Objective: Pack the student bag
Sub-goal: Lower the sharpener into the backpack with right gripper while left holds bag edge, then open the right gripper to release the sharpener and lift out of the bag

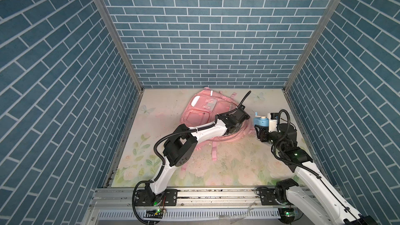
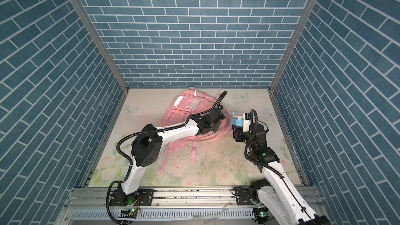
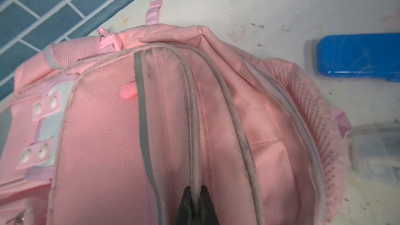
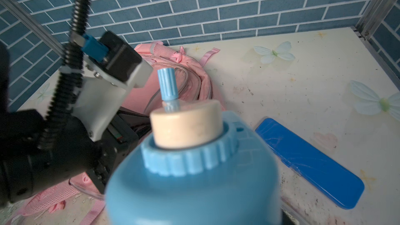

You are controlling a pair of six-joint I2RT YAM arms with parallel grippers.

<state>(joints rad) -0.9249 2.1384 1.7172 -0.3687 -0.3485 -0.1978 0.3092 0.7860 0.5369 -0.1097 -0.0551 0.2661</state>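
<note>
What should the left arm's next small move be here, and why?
Probably lift a little: the left gripper is shut on the student bag's grey piping, and the right gripper holds a blue pencil sharpener beside it, needing a wider opening.

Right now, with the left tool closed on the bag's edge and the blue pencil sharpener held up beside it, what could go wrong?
1. The left tool pinches only a thin grey rim of the student bag; it may slip when pulled.
2. The blue pencil sharpener looks wide for the slack opening and may catch on it.
3. The blue case lies close to the bag and may be knocked.
</note>
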